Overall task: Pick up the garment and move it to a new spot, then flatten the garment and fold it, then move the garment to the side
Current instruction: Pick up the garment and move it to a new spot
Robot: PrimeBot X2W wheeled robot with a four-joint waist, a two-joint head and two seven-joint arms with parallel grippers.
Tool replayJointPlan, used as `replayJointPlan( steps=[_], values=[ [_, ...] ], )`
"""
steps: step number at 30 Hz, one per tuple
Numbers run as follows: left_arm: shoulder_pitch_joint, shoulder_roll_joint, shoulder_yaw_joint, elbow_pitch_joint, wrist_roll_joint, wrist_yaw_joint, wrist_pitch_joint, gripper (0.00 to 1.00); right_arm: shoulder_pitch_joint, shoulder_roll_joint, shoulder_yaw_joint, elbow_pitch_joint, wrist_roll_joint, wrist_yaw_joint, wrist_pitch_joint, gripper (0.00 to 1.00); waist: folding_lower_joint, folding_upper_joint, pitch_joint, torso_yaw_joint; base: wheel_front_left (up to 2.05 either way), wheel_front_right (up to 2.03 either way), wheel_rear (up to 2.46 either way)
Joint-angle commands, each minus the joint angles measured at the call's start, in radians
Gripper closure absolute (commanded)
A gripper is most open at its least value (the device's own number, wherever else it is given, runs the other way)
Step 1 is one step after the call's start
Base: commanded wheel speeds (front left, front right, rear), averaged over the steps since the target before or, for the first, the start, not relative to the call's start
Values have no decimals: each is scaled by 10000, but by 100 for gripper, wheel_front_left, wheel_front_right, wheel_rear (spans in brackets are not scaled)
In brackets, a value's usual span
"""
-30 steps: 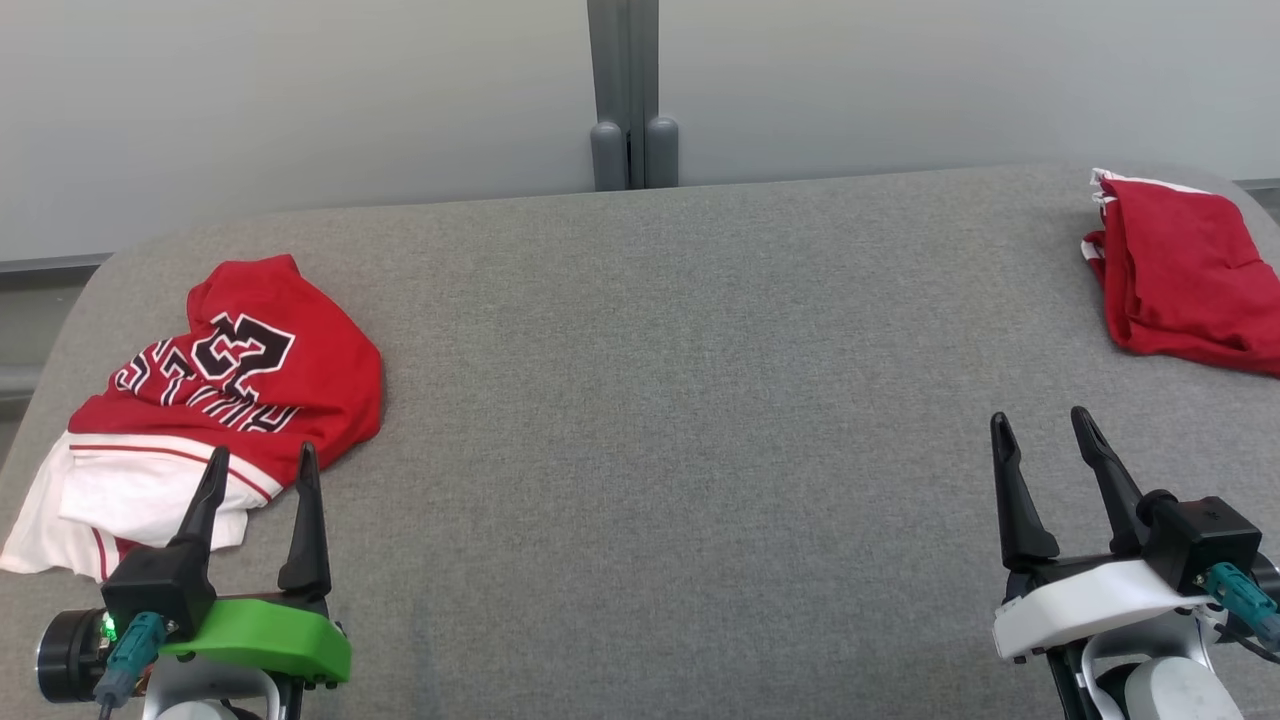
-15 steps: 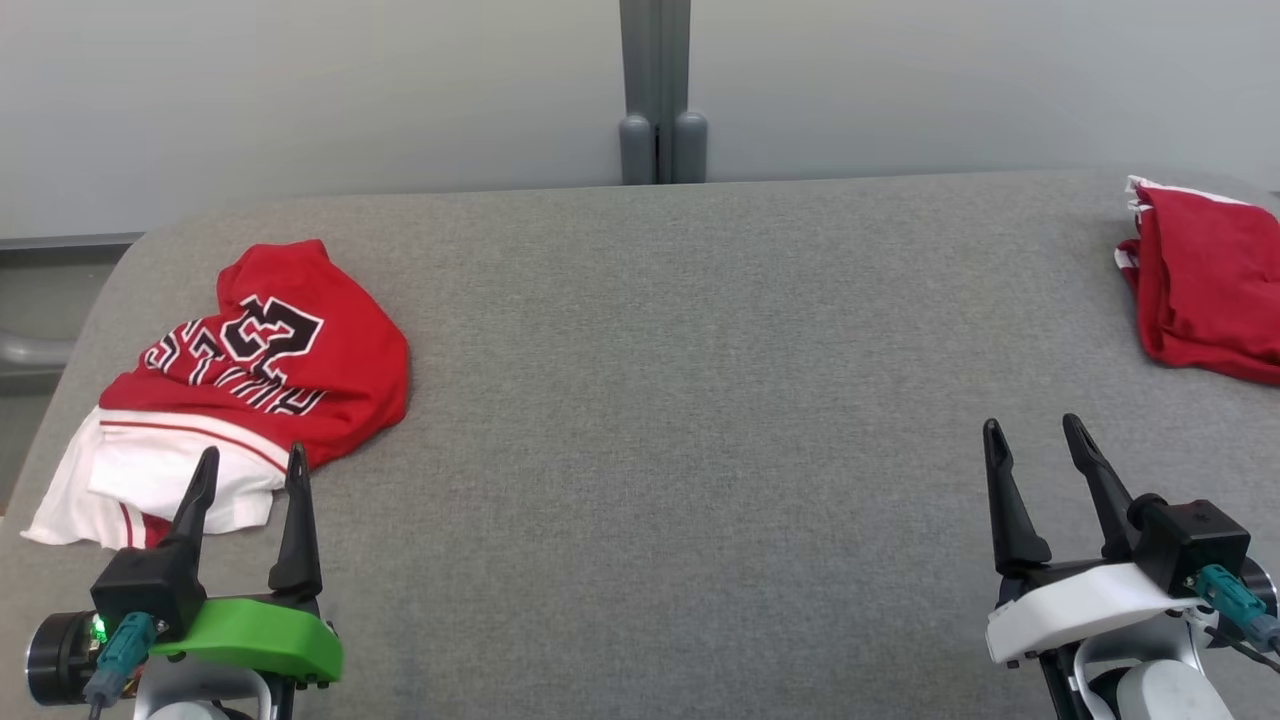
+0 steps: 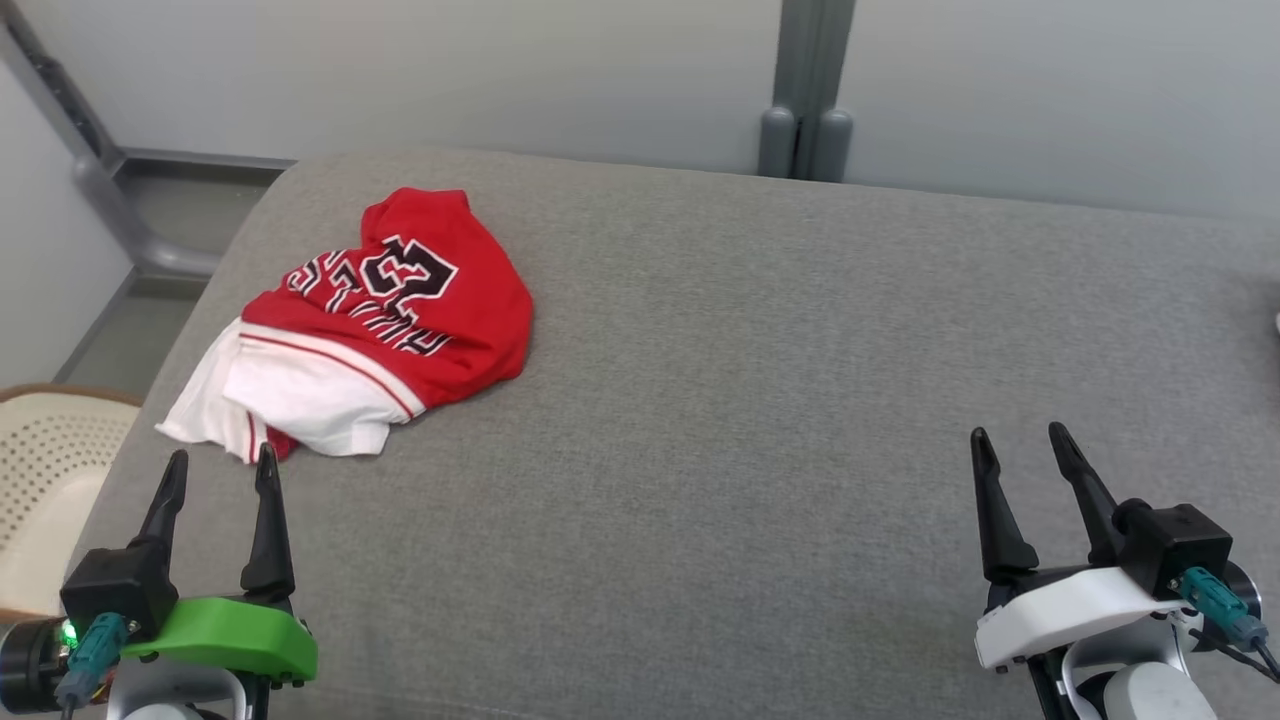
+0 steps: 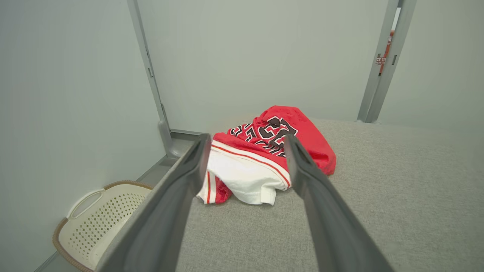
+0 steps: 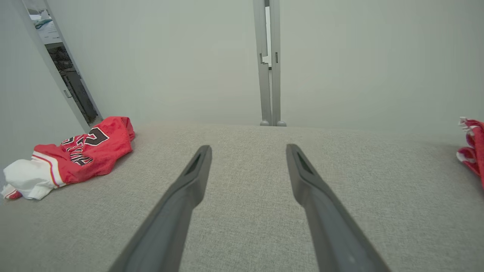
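Garment (image 3: 390, 320): red jersey, black-and-white lettering, white part bunched on the near side. Crumpled in one heap on the grey counter (image 3: 750, 420), far-left area, close to the counter's left edge. Nothing holds it.

Step in hand, as I read it: the first pick, not yet begun. How to do it well:
- Use the left tool (image 3: 221, 455); it's the near one and lined up.
- Aim for a raised fold. The red ridge where it meets the white band looks best; flat spots give the fingers (image 4: 181, 196) nothing to bite.
- Come down steep, close on few layers, don't plough the counter fabric.
- Lift until the white tail hangs free before going sideways, else it drags and bunches worse.
- Carry toward the bare middle of the counter, away from the edge. A cream basket (image 3: 40, 470) sits lower, just off that left edge; a push outward could tip the heap over.

Geometry: left tool is on the near side of the garment, fingers pointing at it, jaws wide, empty. Tips well above the counter and back from the white hem, no contact. Left wrist view has the heap framed between the two fingers, so heading looks fine, but reach, descent and downward tilt are still missing.

Right tool (image 3: 1016, 432): wide too, empty, over bare counter at the right, well apart from the garment. Another red cloth (image 5: 472, 151) lies at the far right; leave it alone.
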Motion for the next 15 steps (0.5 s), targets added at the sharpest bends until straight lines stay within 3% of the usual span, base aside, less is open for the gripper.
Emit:
replayJointPlan(
  steps=[1,15],
  values=[
    [138,94,56,-9,-21,72,20,0,-112,-3,18,48,-24,-10,-59,0,0,0,97,815,0,0,0],
    [401,85,198,-81,-269,274,-96,0,-290,-68,150,115,-118,-10,79,0,0,0,295,2279,0,0,0]
  ],
)
